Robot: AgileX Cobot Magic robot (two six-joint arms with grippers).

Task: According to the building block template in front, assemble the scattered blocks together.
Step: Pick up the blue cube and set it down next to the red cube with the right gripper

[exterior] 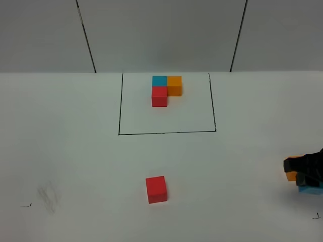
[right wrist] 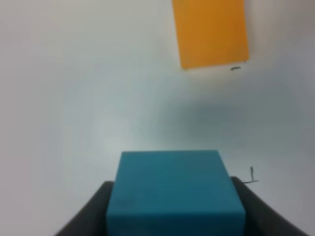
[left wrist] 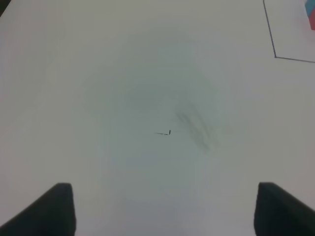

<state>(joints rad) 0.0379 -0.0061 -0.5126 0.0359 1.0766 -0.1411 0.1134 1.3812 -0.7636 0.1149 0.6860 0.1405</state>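
The building block template is a neat L of a blue cube (exterior: 159, 80), an orange cube (exterior: 174, 85) and a red cube (exterior: 159, 96), inside the black-outlined rectangle (exterior: 120, 106) at the back. Of the scattered blocks, the red one (exterior: 156, 189) lies alone near the front centre. At the right edge my right gripper (exterior: 309, 174) (right wrist: 176, 216) is shut on the blue block (right wrist: 176, 194) (exterior: 309, 190). The orange block (right wrist: 210, 32) (exterior: 291, 176) rests on the table just beyond it. My left gripper (left wrist: 167, 211) is open over bare table, its fingertips (left wrist: 61, 206) wide apart.
The white table carries small black pen marks (exterior: 26, 205) (left wrist: 167, 132) and a grey smudge (exterior: 49, 195). In the left wrist view the rectangle's corner line (left wrist: 274, 55) and a sliver of the template (left wrist: 311, 14) show at the edge.
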